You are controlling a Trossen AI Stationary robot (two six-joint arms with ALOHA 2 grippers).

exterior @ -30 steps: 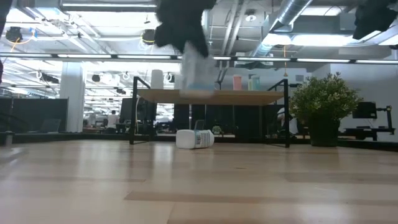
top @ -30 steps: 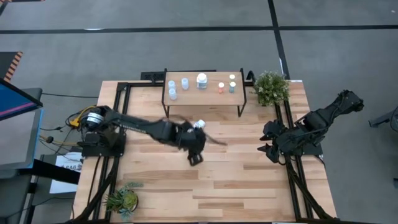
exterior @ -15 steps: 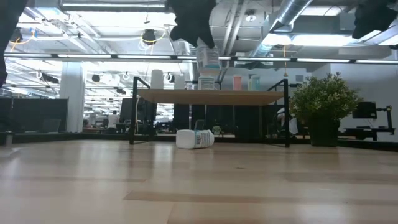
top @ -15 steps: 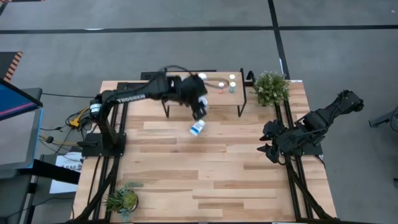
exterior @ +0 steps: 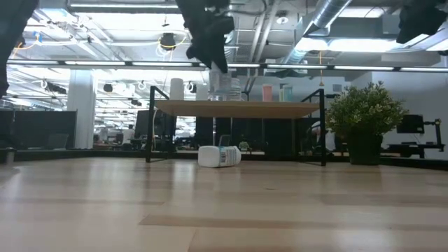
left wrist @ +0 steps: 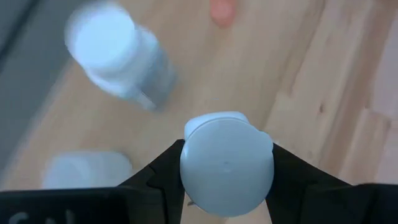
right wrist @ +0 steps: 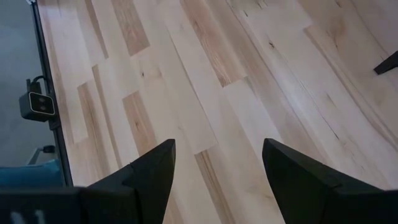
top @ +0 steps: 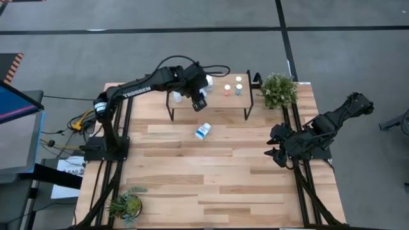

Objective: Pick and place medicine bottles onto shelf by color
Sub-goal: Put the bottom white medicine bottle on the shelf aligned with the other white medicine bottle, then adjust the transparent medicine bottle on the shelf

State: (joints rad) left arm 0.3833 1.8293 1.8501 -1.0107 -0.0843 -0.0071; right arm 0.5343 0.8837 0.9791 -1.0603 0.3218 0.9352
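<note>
My left gripper [top: 199, 99] hovers over the low wooden shelf [top: 217, 101], shut on a white medicine bottle [left wrist: 227, 165] that shows end-on between its fingers. On the shelf stand a bigger white bottle [top: 208, 81], small pale-blue ones [top: 177, 97], an orange one [top: 227, 89] with a white cap and two more small ones [top: 238, 84]. One white bottle with a blue label [top: 202, 131] lies on its side on the tabletop in front of the shelf. My right gripper [right wrist: 214, 174] waits open at the table's right side [top: 275, 145], with nothing between its fingers. My left gripper pinches the white bottle's sides [left wrist: 186, 168] between its two fingers [left wrist: 163, 177], slanting down from above. The bottle's round end [left wrist: 227, 155] faces the wrist camera. In the low view the bottle [exterior: 218, 82] hangs below the fingers, about upright, just above the shelf top [exterior: 280, 108].
A potted plant [top: 278, 89] stands at the far right corner beside the shelf, and another [top: 126, 204] at the near left corner. The wooden tabletop [top: 217, 179] lies bare between the arms but for the bottle lying on its side. Black frame rails [top: 307, 191] run along both table sides.
My left gripper has gone from the middle of the table toward the far edge and upward, carrying the white bottle to a spot over the shelf; it stays shut on it. The bottle lying on the table has stayed where it was.
</note>
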